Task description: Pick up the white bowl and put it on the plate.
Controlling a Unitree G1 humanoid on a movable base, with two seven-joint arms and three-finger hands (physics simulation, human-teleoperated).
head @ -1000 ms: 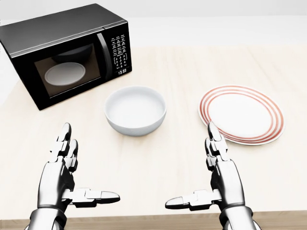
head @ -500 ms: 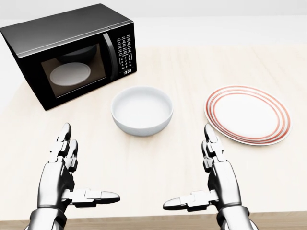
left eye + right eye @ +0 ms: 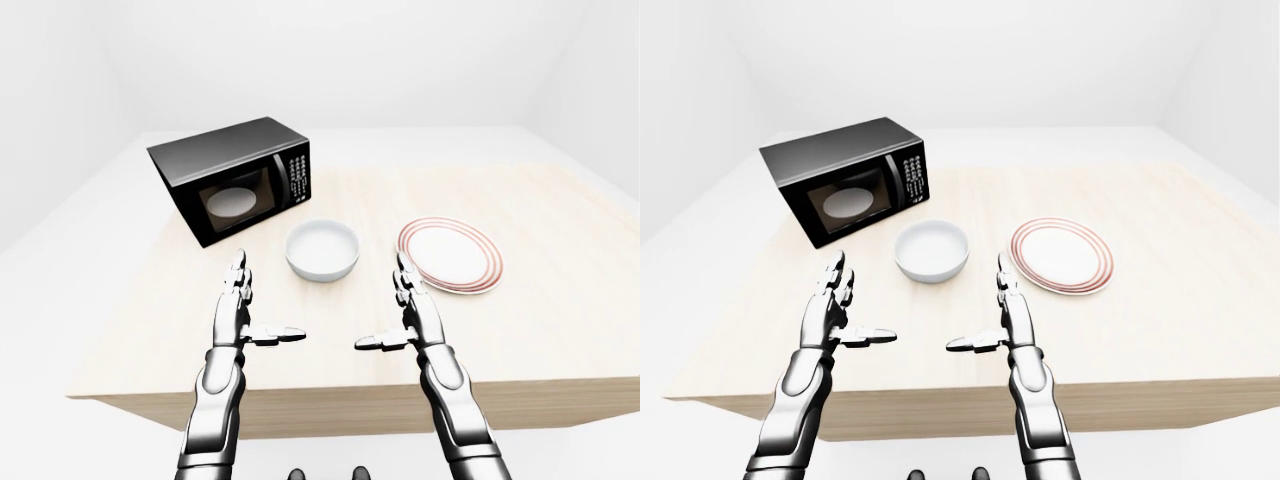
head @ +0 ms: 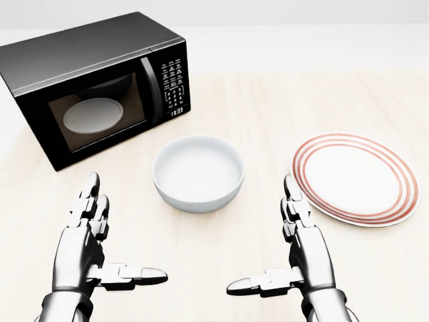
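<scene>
The white bowl [image 4: 198,173] stands empty and upright on the light wooden table [image 4: 268,100], near the middle of the head view. The white plate with red rings [image 4: 355,178] lies to its right, apart from it. My left hand [image 4: 120,235] is open, palm turned inward, below and left of the bowl. My right hand [image 4: 263,241] is open too, below the gap between bowl and plate. Neither hand touches anything.
A black microwave [image 4: 94,87] with its door closed stands at the upper left, close to the bowl; a white dish shows behind its window. The table's near edge [image 3: 350,405] runs just below my hands.
The whole picture shifted: microwave, bowl and plate slid right, then down and look a little larger, so the camera moved. Both hands stay open in nearly the same pose.
</scene>
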